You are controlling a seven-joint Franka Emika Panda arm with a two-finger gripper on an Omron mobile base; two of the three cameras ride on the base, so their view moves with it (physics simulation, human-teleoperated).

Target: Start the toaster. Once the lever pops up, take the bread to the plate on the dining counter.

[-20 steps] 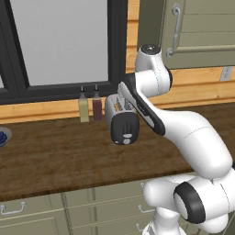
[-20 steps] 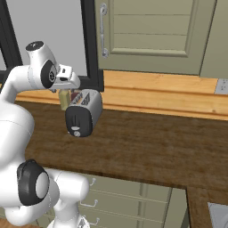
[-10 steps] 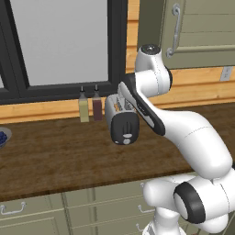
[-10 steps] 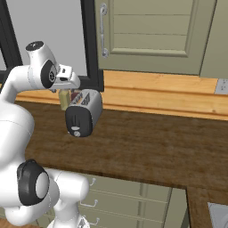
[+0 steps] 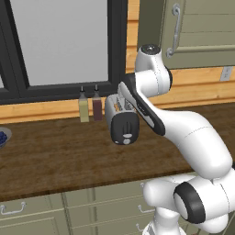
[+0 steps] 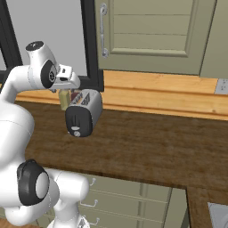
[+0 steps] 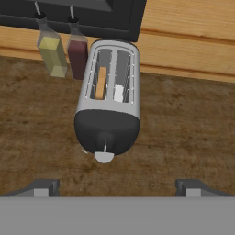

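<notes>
Glossy white rounded arm (image 5: 193, 137), dark joint rings, black strip along one link, seemingly grey cap

Toaster (image 5: 123, 120): right flank hidden behind the arm in left base view. Lever (image 7: 105, 141): pale rounded tab low on the black end face, at the bottom of its slot. Bread (image 7: 101, 83): just a tan edge showing in the left slot; the rest is sunk inside. Two bottles (image 6: 65, 98) largely hidden behind the hand in right base view. Blue-filled bowl (image 5: 3, 136) cut by the left edge.
</notes>
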